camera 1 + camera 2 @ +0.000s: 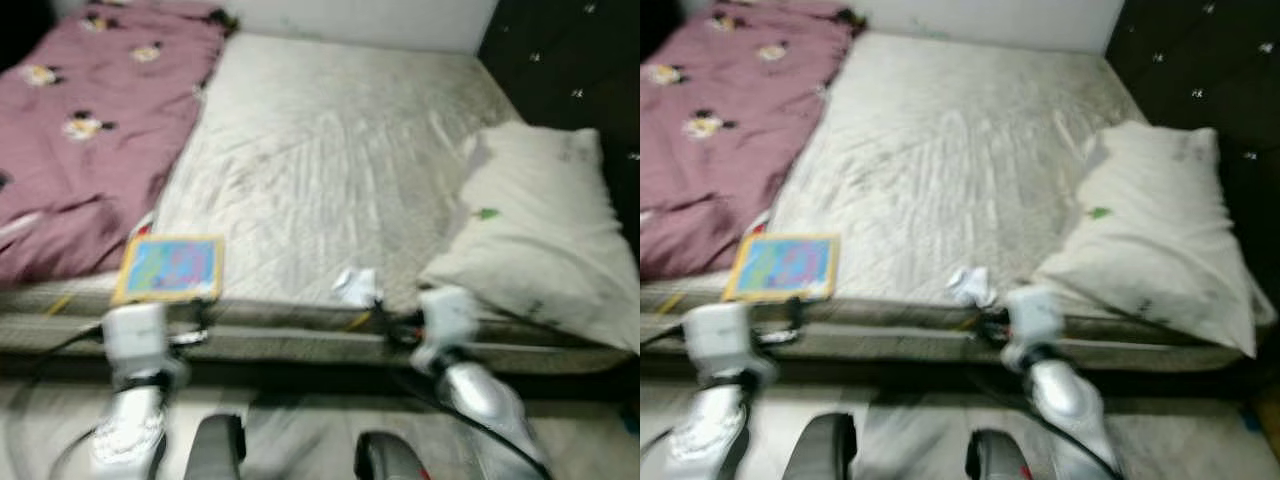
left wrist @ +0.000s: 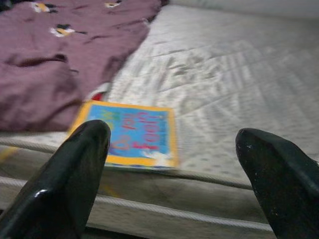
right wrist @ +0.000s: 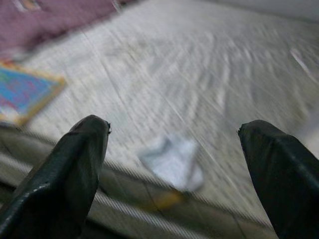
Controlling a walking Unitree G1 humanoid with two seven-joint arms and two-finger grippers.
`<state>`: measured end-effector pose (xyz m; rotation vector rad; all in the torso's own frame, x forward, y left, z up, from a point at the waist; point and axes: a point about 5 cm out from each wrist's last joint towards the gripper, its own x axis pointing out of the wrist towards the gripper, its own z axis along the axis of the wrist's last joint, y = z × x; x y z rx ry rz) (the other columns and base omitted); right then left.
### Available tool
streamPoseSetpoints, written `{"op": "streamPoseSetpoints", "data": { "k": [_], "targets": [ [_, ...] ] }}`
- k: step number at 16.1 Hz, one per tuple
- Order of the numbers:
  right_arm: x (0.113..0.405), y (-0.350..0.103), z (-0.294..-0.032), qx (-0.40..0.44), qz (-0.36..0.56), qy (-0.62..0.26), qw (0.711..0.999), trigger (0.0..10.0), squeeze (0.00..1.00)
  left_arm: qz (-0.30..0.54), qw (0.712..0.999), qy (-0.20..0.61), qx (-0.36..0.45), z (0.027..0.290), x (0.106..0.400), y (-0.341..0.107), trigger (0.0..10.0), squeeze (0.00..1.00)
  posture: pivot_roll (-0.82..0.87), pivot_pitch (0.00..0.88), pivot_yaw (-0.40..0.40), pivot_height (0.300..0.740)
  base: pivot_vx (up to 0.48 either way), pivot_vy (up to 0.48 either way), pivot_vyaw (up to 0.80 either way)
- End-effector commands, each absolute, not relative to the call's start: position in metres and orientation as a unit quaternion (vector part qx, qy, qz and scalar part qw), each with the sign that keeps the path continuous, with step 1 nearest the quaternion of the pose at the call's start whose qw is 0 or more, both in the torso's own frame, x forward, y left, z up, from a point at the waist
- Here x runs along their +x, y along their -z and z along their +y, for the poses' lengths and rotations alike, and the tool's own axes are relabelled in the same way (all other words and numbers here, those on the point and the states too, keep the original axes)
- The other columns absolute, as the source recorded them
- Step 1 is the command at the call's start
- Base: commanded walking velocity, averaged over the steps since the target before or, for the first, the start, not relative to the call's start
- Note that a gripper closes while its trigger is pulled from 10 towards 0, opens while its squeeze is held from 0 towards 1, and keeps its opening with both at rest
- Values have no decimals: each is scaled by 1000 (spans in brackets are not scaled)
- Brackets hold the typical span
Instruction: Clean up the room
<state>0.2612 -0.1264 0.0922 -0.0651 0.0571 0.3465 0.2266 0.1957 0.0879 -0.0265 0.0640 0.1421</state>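
Blanket [image 1: 90,120]: maroon, cartoon print, bunched over the left part of the bed [image 1: 330,150]; its near edge is rumpled and lies just beside the book. Judged unmade, not folded.

Book [image 1: 170,268]: flat, blue cover with yellow border, lying at the bed's near edge, close to the blanket. In the left wrist view it is seen between the two fingers, so the left arm is judged to be lined up on it.

Left end effector [image 2: 174,169]: raised in front of the mattress edge, fingers wide apart, nothing held. It is kept short of the book, not touching it.

Paper [image 1: 970,285]: small crumpled white scrap on the bare mattress near the front edge, well apart from the book, just left of the pillow's corner. Probably litter to be removed.

Right end effector [image 3: 174,164]: also wide open and empty, held at the bed's front edge with the paper framed between its fingers; an approach to it is inferred.

Pillow [image 1: 540,230]: white, lying on the right side of the bed by the dark headboard [image 1: 570,60], its near corner overhanging the mattress edge slightly.

Head views are blurred; the camera is judged to be in motion.
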Motion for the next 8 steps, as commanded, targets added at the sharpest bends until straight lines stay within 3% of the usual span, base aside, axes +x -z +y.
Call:
{"op": "streamPoseSetpoints", "data": {
  "k": [1,8],
  "targets": [
    [258,-87,-142,-42,41,-152,987,10000,0,31,998,-56,-25,184,229,-89,10000,0,-13,105,-59,611,319,0,0],
    [259,-87,-140,-46,37,-160,985,10000,0,31,998,-56,-25,183,229,-88,10000,0,-9,90,-60,611,317,0,0]
  ]
}}
